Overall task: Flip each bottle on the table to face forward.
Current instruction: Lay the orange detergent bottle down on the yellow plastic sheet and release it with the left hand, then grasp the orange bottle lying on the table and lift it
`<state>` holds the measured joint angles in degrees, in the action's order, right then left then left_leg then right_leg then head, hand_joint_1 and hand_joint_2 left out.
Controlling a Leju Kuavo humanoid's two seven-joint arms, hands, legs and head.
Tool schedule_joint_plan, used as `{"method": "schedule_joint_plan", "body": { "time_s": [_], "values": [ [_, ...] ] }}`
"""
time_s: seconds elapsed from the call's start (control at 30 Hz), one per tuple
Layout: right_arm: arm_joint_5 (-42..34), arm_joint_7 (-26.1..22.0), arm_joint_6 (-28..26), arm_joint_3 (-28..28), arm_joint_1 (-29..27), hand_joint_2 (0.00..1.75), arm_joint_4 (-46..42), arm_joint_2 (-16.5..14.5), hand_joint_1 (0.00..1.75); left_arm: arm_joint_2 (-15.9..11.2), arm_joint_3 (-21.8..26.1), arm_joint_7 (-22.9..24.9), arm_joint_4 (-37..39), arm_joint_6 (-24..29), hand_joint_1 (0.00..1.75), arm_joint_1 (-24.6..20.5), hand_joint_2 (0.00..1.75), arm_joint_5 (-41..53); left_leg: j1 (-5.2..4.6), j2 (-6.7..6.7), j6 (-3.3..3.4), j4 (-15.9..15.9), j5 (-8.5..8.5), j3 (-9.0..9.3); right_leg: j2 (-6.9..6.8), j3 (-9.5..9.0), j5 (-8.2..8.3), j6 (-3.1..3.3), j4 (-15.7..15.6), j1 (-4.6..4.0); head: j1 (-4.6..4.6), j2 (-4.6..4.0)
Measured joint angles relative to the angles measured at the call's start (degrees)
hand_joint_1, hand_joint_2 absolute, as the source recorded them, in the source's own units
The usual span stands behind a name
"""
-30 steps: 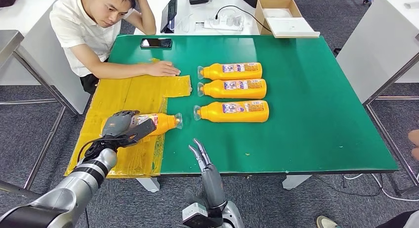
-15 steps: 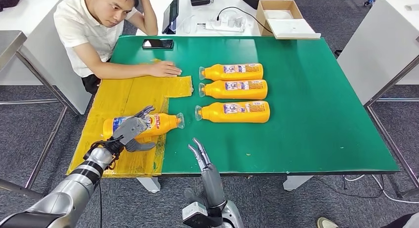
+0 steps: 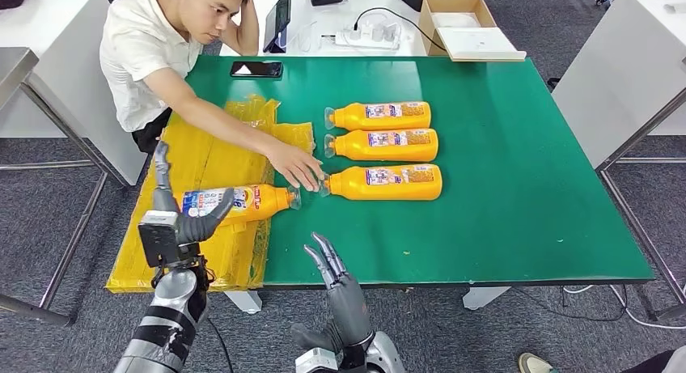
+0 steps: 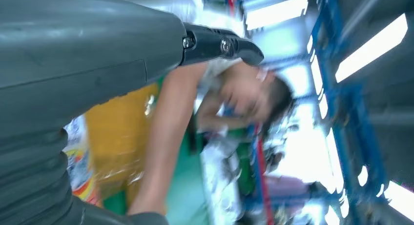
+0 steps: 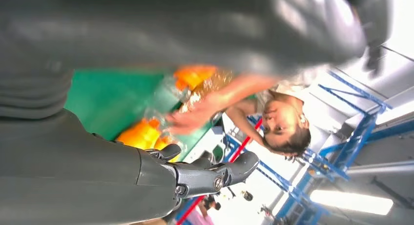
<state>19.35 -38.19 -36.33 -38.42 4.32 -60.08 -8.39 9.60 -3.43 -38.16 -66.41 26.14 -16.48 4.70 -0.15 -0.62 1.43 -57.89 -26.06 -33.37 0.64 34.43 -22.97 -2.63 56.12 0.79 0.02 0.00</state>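
Left hand point(image 3: 179, 219), fingers spread and empty, sits lower left beside the orange bottle point(image 3: 243, 201); the person's hand point(image 3: 298, 169) reaching in risks collision.

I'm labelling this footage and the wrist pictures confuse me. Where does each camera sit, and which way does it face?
Head view: high on the body, looking down at the green table; left hand and right hand enter from below.
Left wrist view: behind the left hand, facing the person's forearm and ceiling lights.
Right wrist view: behind the right hand, facing up across the table.
All three share the person's reaching hand.
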Motion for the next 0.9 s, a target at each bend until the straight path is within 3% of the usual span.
{"method": "schedule_joint_plan", "body": {
  "time_s": [0.13, 0.23, 0.33, 0.5, 0.7, 0.9],
  "values": [
    [9.3, 0.1, 0.0, 5.3, -1.2, 1.75, -0.8, 0.2, 0.0, 0.7, -1.3, 0.0, -10.3, 1.9, 0.0, 4.6, 1.75, -4.9, 0.0, 0.01, 0.0, 0.0, 0.0, -0.05, 0.0, 0.06, 0.0, 0.0, 0.0, 0.0, -0.03, -0.01],
    [23.0, 0.7, -0.1, 13.4, -0.6, 1.75, 0.4, 1.7, 0.0, 0.7, -2.9, 0.4, -16.4, 1.0, 0.0, 7.7, 1.75, -8.3, -0.01, -0.06, 0.01, 0.0, 0.01, -0.07, -0.02, 0.04, 0.01, -0.01, 0.0, 0.01, -0.03, 0.0],
    [29.1, 1.5, -0.1, 21.3, 0.8, 1.75, 2.7, 3.7, 0.0, 0.7, -3.9, 0.7, -20.2, -0.2, 0.0, 9.8, 1.75, -10.2, -0.09, -0.17, 0.06, 0.0, 0.04, -0.07, -0.03, 0.0, 0.03, -0.05, 0.0, 0.08, 0.0, 0.0],
    [40.3, 8.6, -0.1, 29.7, 3.0, 1.75, 5.4, 6.6, 0.0, 0.6, -5.0, 1.3, -23.4, -2.7, 0.0, 11.9, 1.75, -11.9, -0.16, -0.15, 0.07, 0.0, 0.05, -0.07, -0.03, 0.01, 0.06, -0.09, 0.0, 0.15, -0.04, -0.01],
    [43.2, 13.1, -0.1, 34.9, 8.2, 1.75, 11.3, 11.3, 0.0, 0.4, -6.7, 0.9, -25.4, -3.9, 0.0, 14.4, 1.75, -11.1, -0.16, -0.13, 0.07, 0.0, 0.04, -0.08, -0.02, 0.02, 0.07, -0.1, 0.0, 0.16, -0.02, -0.01],
    [46.6, 16.6, -0.1, 36.5, 11.4, 1.75, 15.3, 12.9, 0.0, 0.3, -8.0, 0.5, -26.0, -3.6, 0.0, 15.3, 1.75, -9.7, -0.15, -0.12, 0.07, 0.0, 0.05, -0.1, -0.02, 0.05, 0.07, -0.09, 0.0, 0.15, -0.05, -0.02]
  ]
}}
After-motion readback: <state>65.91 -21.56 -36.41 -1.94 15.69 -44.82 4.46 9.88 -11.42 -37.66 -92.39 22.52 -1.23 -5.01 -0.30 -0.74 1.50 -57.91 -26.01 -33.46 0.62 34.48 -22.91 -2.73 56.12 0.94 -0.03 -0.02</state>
